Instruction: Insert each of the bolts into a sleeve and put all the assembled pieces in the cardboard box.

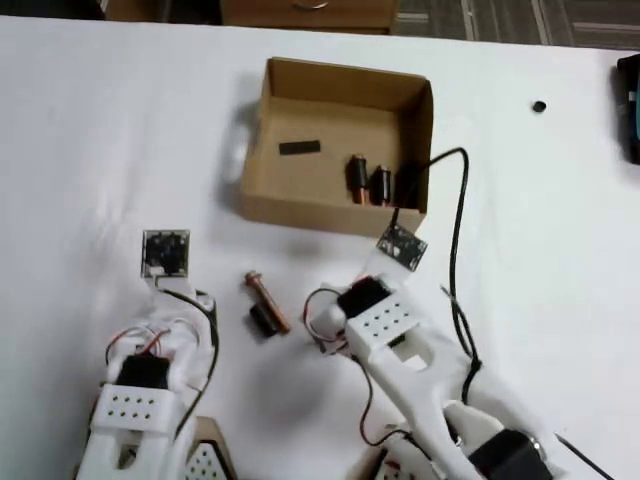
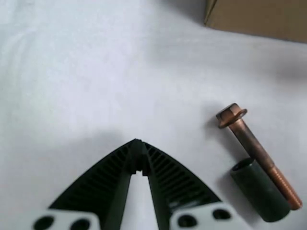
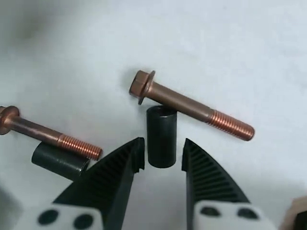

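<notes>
While the left claw (image 2: 137, 143) sits pinched shut and empty, our right claw (image 3: 162, 143) stands narrowly open about a black sleeve (image 3: 161, 136) on the table (image 1: 100, 120), before the cardboard box (image 1: 330, 215) and against a bolt (image 3: 189, 109). Both look rigid, smooth and likely to roll, so we'd grip mid-barrel.

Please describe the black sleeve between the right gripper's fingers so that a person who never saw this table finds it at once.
Start at the cardboard box; the right gripper sits open over the white table close to it. Between its fingers lies a short black sleeve, a copper bolt across its far end. The other sleeve lies outside the fingers, beside the threads of a second bolt.
</notes>
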`<state>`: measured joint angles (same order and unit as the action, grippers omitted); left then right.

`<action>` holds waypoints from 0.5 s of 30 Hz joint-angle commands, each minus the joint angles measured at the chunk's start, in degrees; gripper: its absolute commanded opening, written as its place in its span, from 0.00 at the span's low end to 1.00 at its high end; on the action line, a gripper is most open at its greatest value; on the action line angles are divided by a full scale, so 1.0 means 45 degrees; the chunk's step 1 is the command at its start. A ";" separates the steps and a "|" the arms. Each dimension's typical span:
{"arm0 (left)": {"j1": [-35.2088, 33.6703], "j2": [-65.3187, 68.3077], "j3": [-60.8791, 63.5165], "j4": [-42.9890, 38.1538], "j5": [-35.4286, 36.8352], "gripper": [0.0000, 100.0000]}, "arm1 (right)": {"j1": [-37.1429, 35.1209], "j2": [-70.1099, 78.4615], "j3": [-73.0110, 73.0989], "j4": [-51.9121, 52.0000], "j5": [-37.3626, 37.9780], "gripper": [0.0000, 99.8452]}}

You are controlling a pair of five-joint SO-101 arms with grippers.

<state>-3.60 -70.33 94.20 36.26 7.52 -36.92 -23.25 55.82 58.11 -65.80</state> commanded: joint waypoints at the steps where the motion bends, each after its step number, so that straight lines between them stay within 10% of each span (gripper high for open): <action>1: 0.0137 -0.0098 -0.0029 -0.0215 -0.0039 0.02 | 0.0361 0.0635 0.0000 -0.0596 0.0000 0.13; 15: 0.0137 -0.0098 -0.0029 -0.0195 -0.0039 0.02 | 0.0361 0.3897 -0.0664 -0.2002 0.0000 0.13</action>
<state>-3.60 -70.33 94.20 36.26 7.52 -35.60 -9.36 53.45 51.25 -65.80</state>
